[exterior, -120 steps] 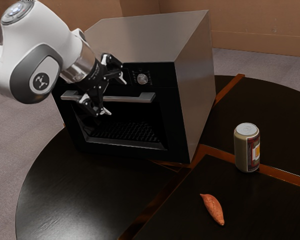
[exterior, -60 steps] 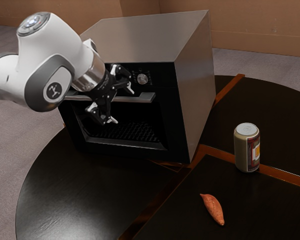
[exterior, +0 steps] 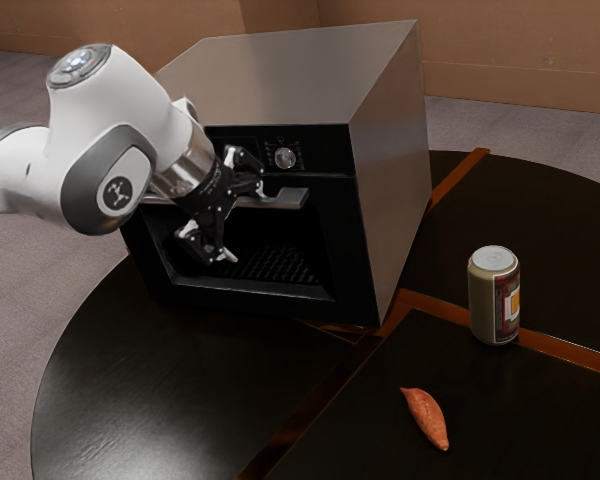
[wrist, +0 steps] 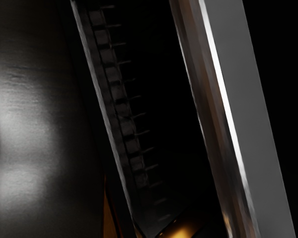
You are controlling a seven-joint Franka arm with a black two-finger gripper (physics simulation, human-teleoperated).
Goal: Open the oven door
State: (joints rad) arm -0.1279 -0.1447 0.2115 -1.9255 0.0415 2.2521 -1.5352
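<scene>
While the oven stands with its door shut, the exterior view has the fingers spread apart at its front, around the level of the handle, not gripping it. Closing off-centre could make them skid off the smooth bar; pulling straight out, when the door probably swings down, could wrench them loose or drag the oven. The dark, glossy round table, with reddish-brown inlaid strips, carries the oven; a can and a sweet potato lie towards the exterior view's right of it. Beyond the oven are grey floor and brown wall.

In the wrist view, the handle runs beside the oven's rack; misjudging that slant could cause a crooked grip.
</scene>
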